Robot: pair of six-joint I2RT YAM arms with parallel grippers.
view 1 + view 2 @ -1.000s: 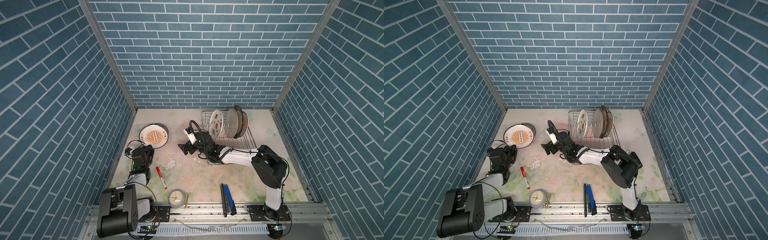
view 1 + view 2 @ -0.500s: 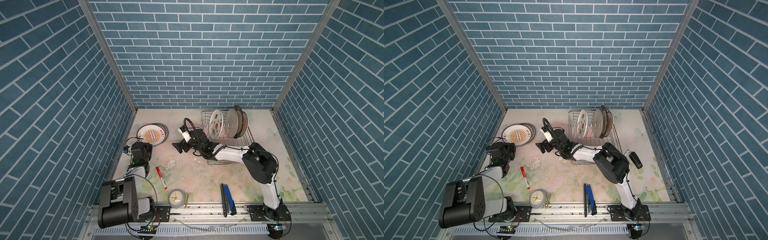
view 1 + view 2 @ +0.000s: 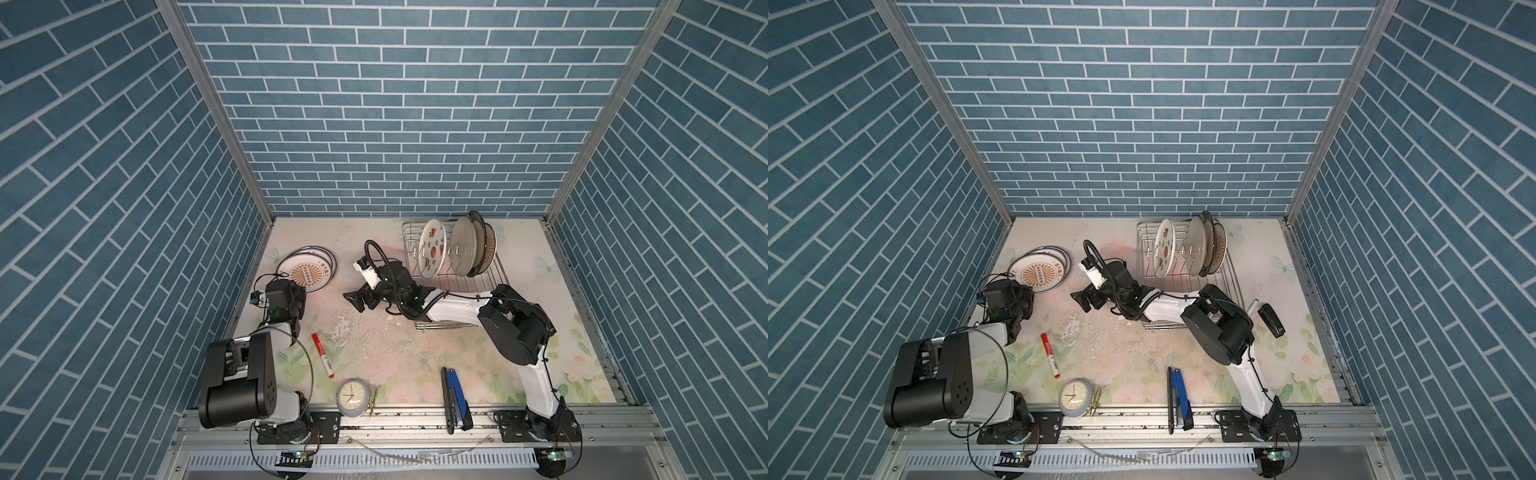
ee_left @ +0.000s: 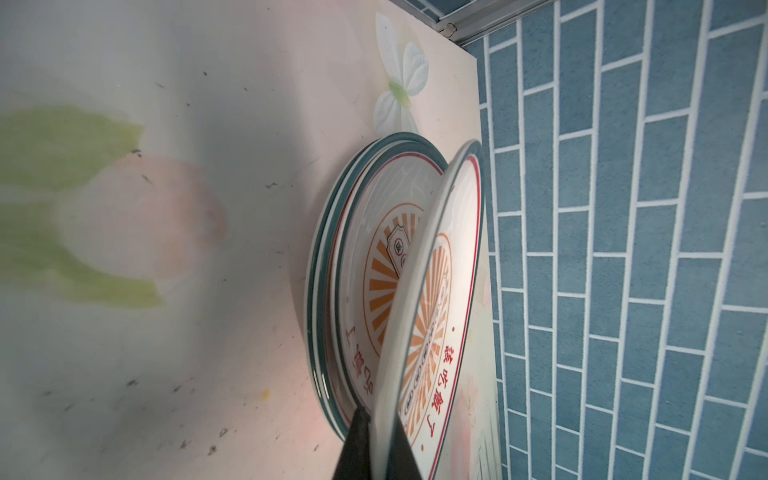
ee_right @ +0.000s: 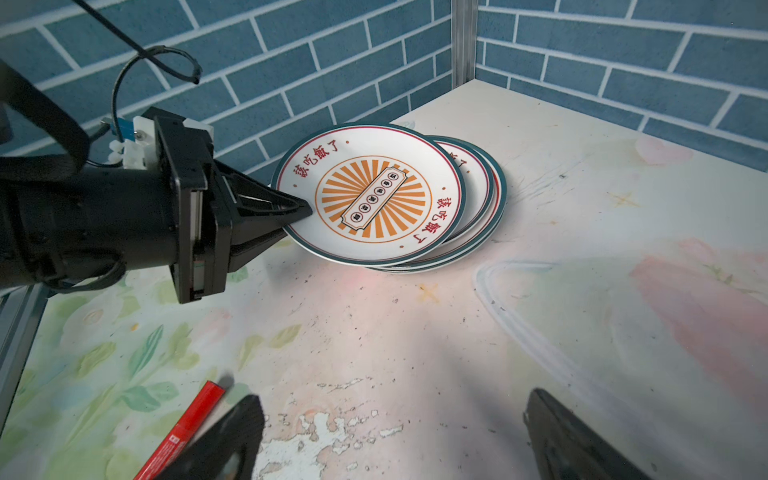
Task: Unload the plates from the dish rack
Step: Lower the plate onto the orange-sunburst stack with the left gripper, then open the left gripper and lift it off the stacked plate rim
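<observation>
Floral counter point(image 3: 415, 365); rack point(image 3: 500, 270) upper right in both top views, several plates point(image 3: 432, 247) upright in it. Stack point(image 5: 488, 187) upper left of counter; left gripper point(image 5: 297, 214) pinches top plate point(image 5: 374, 195) by rim, tilted off stack. Right gripper point(image 3: 354, 301) mid-frame, jaws wide, holding nothing

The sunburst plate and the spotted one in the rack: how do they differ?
The sunburst plate is pinched at its rim by the left tool, tilted over a stack of similar plates; the spotted plate stands on edge in the dish rack, untouched. The sunburst plate has one big orange centre print; the spotted plate, small scattered motifs. Both are round and white.
</observation>
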